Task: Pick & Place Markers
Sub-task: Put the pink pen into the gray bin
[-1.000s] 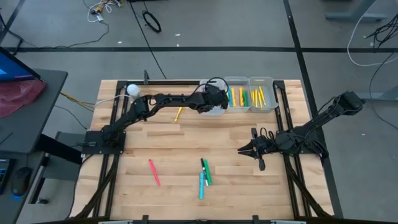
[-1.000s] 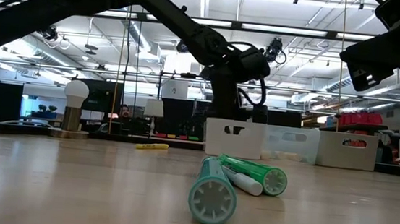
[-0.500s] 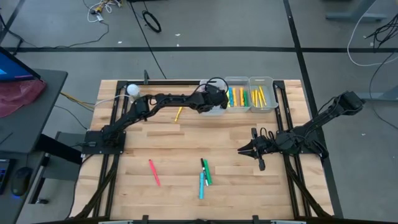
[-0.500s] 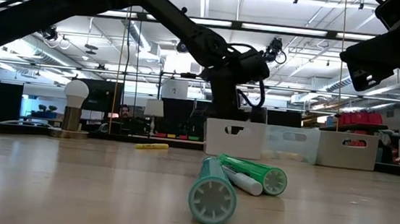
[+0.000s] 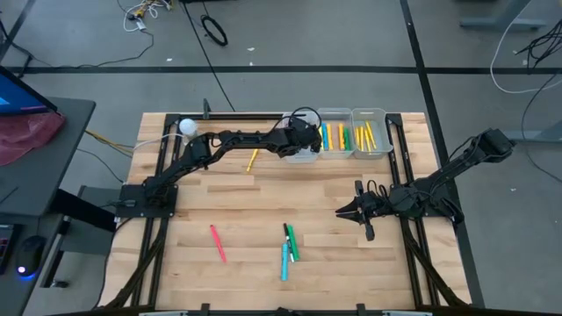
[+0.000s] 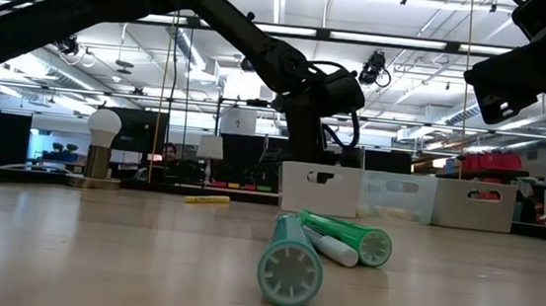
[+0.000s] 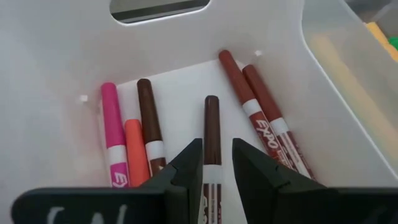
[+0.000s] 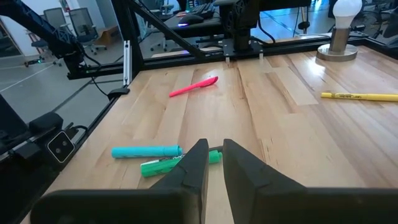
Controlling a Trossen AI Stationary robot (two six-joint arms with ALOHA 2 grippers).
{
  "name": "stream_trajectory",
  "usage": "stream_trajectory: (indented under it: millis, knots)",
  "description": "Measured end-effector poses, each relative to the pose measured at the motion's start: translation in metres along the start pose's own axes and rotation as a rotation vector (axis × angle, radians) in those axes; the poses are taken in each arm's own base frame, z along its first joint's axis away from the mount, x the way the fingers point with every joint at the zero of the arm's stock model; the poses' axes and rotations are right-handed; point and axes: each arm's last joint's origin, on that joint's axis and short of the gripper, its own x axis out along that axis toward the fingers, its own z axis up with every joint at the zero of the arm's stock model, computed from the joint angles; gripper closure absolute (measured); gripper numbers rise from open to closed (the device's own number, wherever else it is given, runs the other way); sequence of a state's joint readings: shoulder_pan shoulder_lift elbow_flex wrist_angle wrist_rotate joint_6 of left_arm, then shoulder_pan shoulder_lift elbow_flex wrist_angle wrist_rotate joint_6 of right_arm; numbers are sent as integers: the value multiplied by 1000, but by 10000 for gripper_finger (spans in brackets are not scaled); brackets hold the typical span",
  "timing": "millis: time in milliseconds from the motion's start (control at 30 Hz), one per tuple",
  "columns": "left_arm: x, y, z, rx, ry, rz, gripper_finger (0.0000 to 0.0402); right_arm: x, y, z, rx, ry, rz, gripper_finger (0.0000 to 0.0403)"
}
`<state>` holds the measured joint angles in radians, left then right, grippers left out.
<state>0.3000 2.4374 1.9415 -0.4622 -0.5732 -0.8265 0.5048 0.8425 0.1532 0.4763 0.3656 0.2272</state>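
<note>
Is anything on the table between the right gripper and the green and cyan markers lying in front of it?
Nothing visible: only bare wood lies between the right gripper and the green marker and cyan marker.

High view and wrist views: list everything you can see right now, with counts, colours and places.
Table: one, wood.
White bin: one, back edge, under the left arm.
Binned markers: six in the white bin; four brown, one pink, one orange.
Clear bins: two, right of the white bin, holding yellow, orange and green markers too small to count.
Yellow marker: one, loose, left of the white bin.
Pink marker: one, front left.
Cyan marker, green marker, white marker: one each, clustered front centre.
Bulb: one, white, back left.
Left gripper: in the white bin, jaws slightly apart around a brown marker.
Right gripper: waiting, right of centre.
</note>
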Motion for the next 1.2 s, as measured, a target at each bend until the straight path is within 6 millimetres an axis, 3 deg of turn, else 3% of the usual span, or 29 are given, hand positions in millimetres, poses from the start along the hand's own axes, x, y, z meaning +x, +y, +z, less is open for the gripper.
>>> stream_trajectory:
  millis: [233, 400, 700, 867, 967, 1067, 1200]
  knots:
    - [-1, 0, 1, 7, 2, -6, 305, 0, 0, 0, 0, 0, 0, 353]
    - [-5, -1, 4, 17, 6, -23, 283, 0, 0, 0, 0, 0, 0, 353]
    - [-38, -7, 29, 91, -47, -87, 239, 0, 0, 0, 1, -3, 0, 353]
    - [-81, -15, 44, 233, -93, -169, 237, 0, 0, 0, 1, -3, 0, 353]
    - [-118, -22, 44, 347, -99, -211, 236, 0, 0, 0, 1, -3, 0, 353]
    - [-158, -26, 33, 470, -101, -198, 236, 0, 0, 1, 1, -3, 0, 353]
    - [-207, -25, -3, 706, -75, -72, 236, 0, 0, 1, 3, -8, 1, 353]
